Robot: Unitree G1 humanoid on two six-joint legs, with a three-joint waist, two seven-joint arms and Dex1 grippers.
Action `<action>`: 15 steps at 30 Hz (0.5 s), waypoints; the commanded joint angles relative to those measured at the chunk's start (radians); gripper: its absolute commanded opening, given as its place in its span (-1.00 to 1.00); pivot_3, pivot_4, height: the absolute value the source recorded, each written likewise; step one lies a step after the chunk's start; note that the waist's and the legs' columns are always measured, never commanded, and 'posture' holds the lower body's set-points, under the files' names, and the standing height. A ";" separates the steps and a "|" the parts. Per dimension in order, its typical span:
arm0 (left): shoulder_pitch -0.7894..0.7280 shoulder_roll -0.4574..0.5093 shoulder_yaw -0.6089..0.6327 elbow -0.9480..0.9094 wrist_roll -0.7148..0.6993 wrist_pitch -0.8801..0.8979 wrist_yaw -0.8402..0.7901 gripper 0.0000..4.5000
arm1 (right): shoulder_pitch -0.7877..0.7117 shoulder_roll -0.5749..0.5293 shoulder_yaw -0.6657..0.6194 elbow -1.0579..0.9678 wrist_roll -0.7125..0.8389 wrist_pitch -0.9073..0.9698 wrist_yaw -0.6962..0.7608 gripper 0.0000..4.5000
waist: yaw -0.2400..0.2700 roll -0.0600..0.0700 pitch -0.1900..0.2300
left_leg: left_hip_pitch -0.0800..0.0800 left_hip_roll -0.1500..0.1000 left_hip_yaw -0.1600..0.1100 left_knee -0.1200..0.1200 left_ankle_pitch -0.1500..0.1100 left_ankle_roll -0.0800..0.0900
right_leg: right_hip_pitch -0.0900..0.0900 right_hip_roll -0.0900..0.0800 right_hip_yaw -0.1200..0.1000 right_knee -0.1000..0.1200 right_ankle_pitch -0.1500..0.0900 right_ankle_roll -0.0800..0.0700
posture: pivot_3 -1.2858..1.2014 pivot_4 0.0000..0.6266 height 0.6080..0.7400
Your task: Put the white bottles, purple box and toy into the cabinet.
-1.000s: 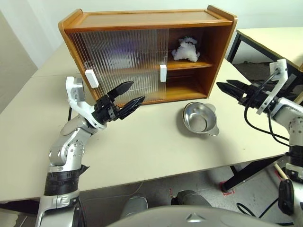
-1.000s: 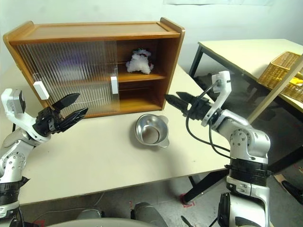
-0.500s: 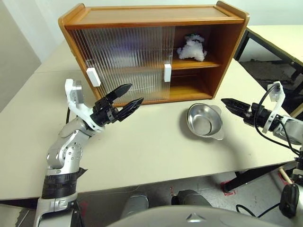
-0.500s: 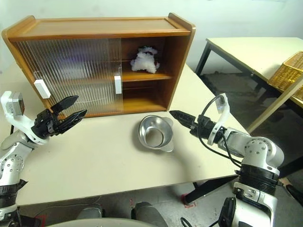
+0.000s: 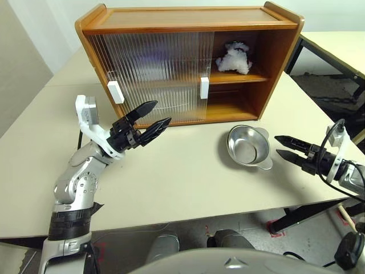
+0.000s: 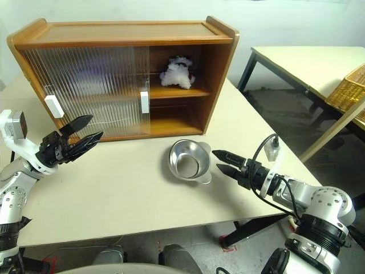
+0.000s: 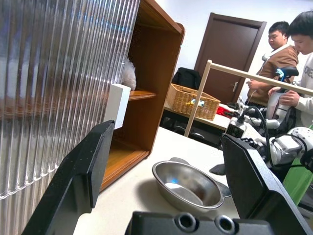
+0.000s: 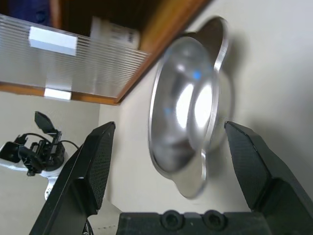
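The cabinet [image 5: 188,17] stands at the back of the table, its ribbed sliding doors covering the left and middle and its right end open. On the open upper shelf sits the toy [image 5: 234,57], a white plush. A white bottle [image 8: 115,32] with a printed label shows inside the cabinet by the door's edge. Behind the ribbed door is a purplish blur [image 5: 153,57]; I cannot tell whether it is the purple box. My left gripper [image 5: 162,112] hovers open and empty before the left door. Right of the metal bowl, my right gripper [image 5: 277,145] is low, open and empty.
A shiny metal bowl [image 5: 249,146] lies on the table before the cabinet's open end. A second table [image 6: 296,60] and a wicker basket [image 6: 353,85] are off to the right. Two people [image 7: 293,54] stand beyond. The table's front edge is close to both arms.
My right gripper has sunk and drawn back toward the front right of the table, rolling as it went. The left gripper has kept still; the camera has shifted slightly.
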 commanded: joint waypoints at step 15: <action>-0.002 0.021 0.004 -0.023 -0.001 0.014 0.007 1.00 | 0.153 -0.016 0.099 0.089 0.081 0.016 0.081 0.99 | -0.002 -0.001 0.001 | 0.000 0.000 0.001 0.000 -0.004 0.000 | 0.000 0.000 0.001 0.000 -0.005 0.001 | 0.02 -0.90 1.00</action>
